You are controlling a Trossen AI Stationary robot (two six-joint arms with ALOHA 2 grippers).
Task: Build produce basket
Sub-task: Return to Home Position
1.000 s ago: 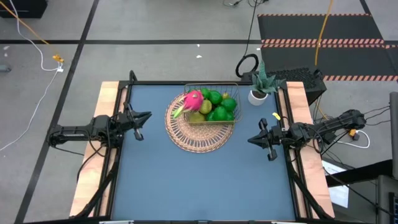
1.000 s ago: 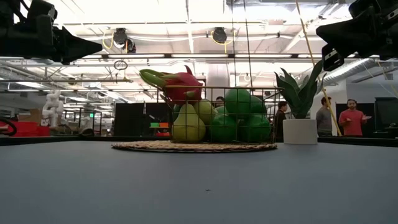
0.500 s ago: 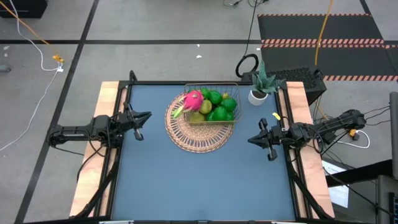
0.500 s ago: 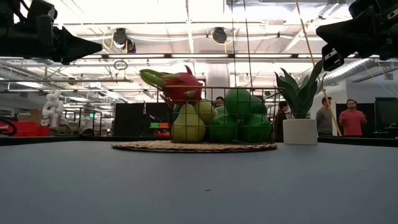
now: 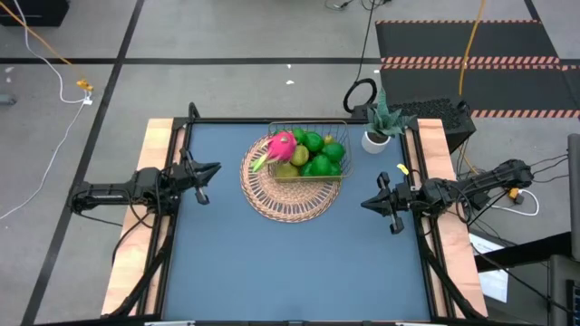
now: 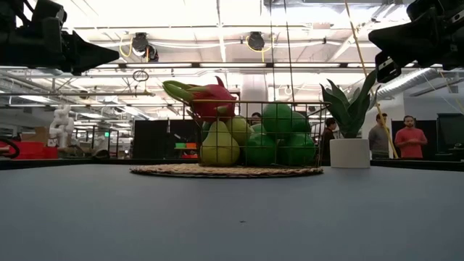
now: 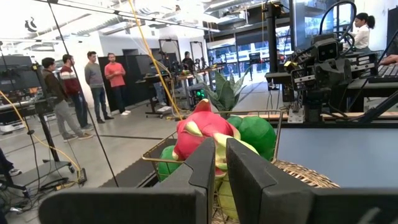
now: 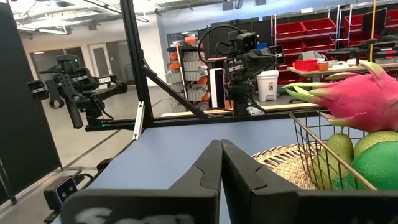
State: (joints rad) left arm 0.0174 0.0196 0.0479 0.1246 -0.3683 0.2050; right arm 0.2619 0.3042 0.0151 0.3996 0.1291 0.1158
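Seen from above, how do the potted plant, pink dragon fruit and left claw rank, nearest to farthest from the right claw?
From the right gripper:
1. the potted plant, far right corner.
2. the dragon fruit, centre, far side.
3. the left gripper, opposite edge.

Even overhead light fills the high view; the blue worktop (image 5: 299, 263) is matte, with only faint, soft shadows under the arms (image 5: 118, 193). In the low view the ceiling lamps (image 6: 167, 11) burn out to white glare, so the left tool (image 6: 112, 54) and right tool (image 6: 375, 36) show as black silhouettes. The produce (image 6: 250, 138) is backlit and the near worktop lies dim. Both wrist views are bright.
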